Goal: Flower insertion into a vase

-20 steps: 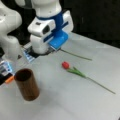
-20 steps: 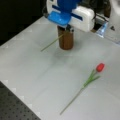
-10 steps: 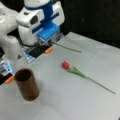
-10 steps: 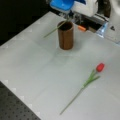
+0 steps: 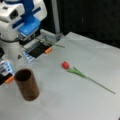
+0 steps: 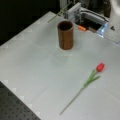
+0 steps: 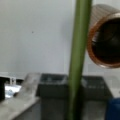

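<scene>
End effector [image 5: 41, 41] at 10 o'clock, clamped on green stem [image 7: 78, 60] held above table [image 5: 75, 100], prob. to clear vase [image 5: 27, 84] rim; vase upright at 8 o'clock, red tulip [image 5: 65, 65] lying loose.

- Vase [image 5: 27, 84]: wood-look brown wall with fine grain lines, satin finish; inside dark and matt, rim [image 7: 93, 50] lighter and coppery in the wrist view.
- Table [image 6: 37, 62]: pale grey, smooth, matt surface.
- Gripper [image 5: 47, 42]: grey metal-look fingers; body behind the vase in glossy white and blue plastic.
- Held stem [image 7: 78, 57]: smooth, matt green.
- Tulip [image 6: 100, 67] beside the vase: matt red head, green plastic-look leaves.
</scene>
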